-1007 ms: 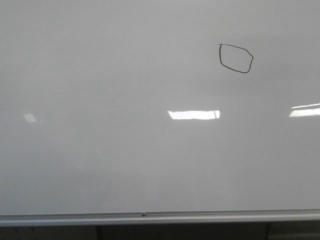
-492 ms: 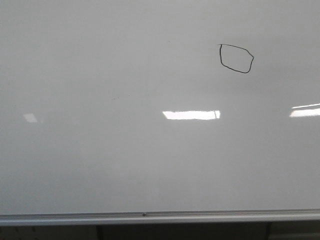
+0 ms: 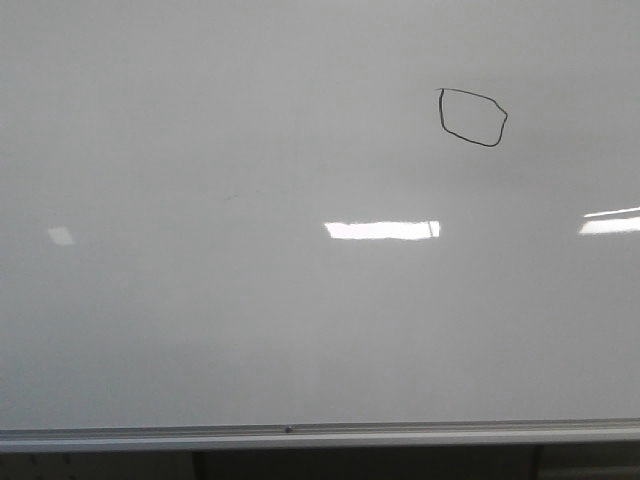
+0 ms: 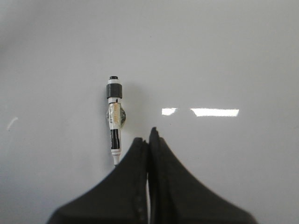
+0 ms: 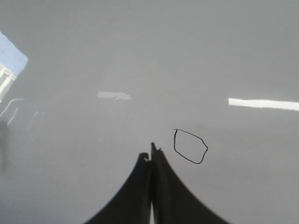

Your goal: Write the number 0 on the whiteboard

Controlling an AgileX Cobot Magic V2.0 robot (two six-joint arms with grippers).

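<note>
The whiteboard (image 3: 200, 320) fills the front view, glossy and pale grey. A number 0 (image 3: 472, 117), a small angular black loop, is drawn at its upper right; it also shows in the right wrist view as the number 0 (image 5: 190, 146), just beside the fingertips. My right gripper (image 5: 151, 151) is shut with nothing between its fingers. My left gripper (image 4: 148, 135) is shut and empty too. A marker pen (image 4: 114, 119) lies flat on the whiteboard (image 4: 233, 56) just beside the left fingertips, apart from them. Neither gripper appears in the front view.
A silver edge rail (image 3: 320, 436) runs along the board's near edge. Bright rectangular glare patches (image 3: 382, 230) sit on the board. A bluish reflection (image 5: 10, 63) shows at one side in the right wrist view.
Only the glare patch in the middle of the board has widened slightly; the drawn loop has not moved.
</note>
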